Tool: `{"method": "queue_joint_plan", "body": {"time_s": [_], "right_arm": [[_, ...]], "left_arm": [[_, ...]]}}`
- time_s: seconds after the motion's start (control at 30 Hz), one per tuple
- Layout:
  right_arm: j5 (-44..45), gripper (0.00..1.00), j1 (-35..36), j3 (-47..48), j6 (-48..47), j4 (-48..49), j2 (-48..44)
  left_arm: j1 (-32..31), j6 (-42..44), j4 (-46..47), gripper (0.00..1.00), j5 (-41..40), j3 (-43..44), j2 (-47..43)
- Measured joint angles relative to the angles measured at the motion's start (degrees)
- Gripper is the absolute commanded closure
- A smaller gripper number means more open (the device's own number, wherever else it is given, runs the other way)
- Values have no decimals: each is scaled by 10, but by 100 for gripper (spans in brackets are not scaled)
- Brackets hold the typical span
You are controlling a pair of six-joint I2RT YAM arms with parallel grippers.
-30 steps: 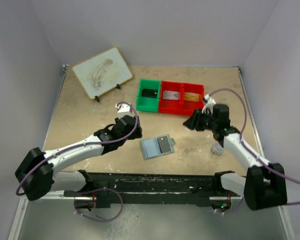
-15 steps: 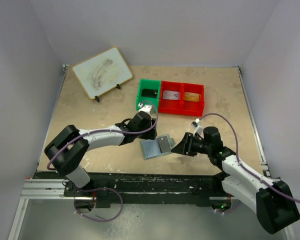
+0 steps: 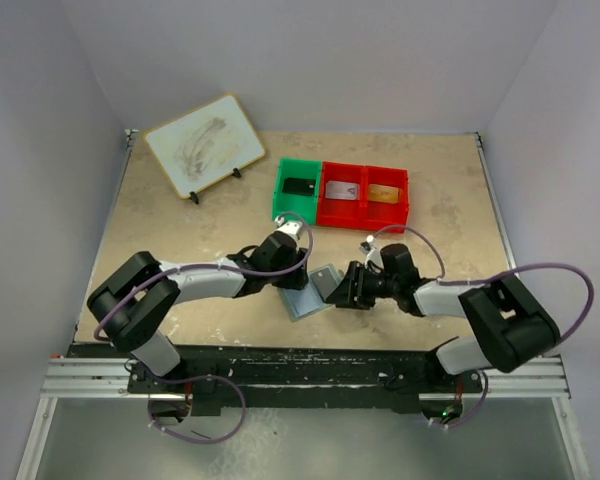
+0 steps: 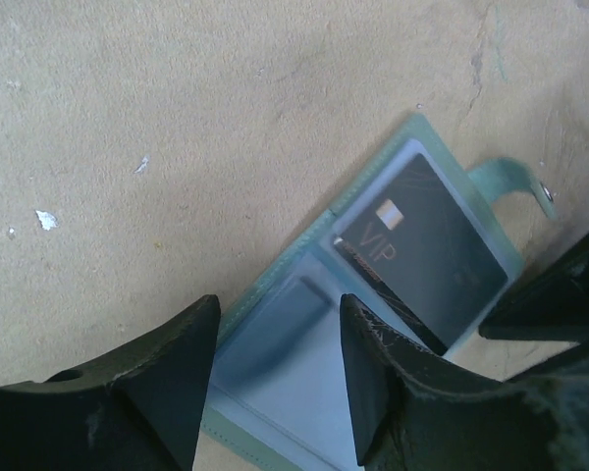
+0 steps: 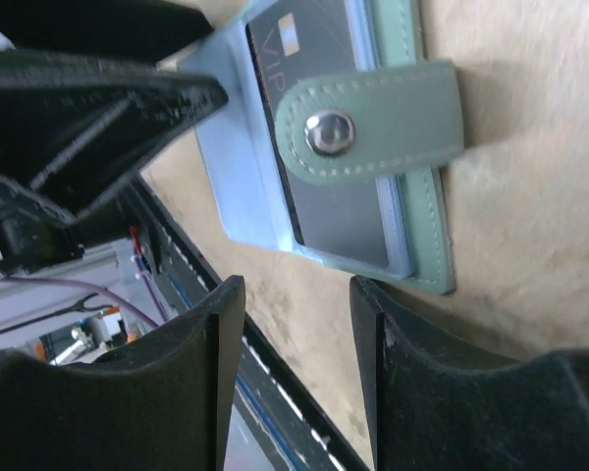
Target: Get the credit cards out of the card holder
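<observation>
The card holder (image 3: 305,300) lies open on the table, pale blue inside with a grey-green edge. A dark card marked VIP (image 4: 427,260) sits in its right panel, and the left panel (image 4: 294,373) is bare. The snap strap (image 5: 373,123) sticks out from the holder's card-side edge in the left wrist view. My left gripper (image 3: 298,276) is open, with its fingers straddling the bare panel (image 4: 280,314). My right gripper (image 3: 346,290) is open and empty (image 5: 296,294), just off the holder's card-side edge (image 5: 427,226).
A green bin (image 3: 280,196) holds a black card (image 3: 299,186). The joined red bins (image 3: 365,219) hold a silver card (image 3: 341,189) and a gold card (image 3: 382,193). A white board on a stand (image 3: 202,145) is at the back left. A black rail (image 3: 300,362) runs along the near edge.
Both arms have moved in to the card holder, the left from the left and the right from the back right. The holder has shifted slightly. Nothing was grasped.
</observation>
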Motion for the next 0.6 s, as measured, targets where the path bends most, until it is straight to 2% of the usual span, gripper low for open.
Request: {"method": "queue_joint_plan", "body": {"time_s": [0.13, 0.27, 0.47, 0.6], "right_arm": [[2, 48, 0, 31, 17, 34, 51], [11, 50, -1, 99, 9, 23, 109], [52, 51, -3, 224, -47, -16, 188], [44, 52, 4, 259, -88, -48, 210]], "left_arm": [[1, -7, 34, 55, 19, -32, -16], [-9, -26, 61, 55, 10, -78, -50], [-111, -95, 99, 55, -15, -117, -72], [-140, -144, 137, 55, -20, -136, -72]]}}
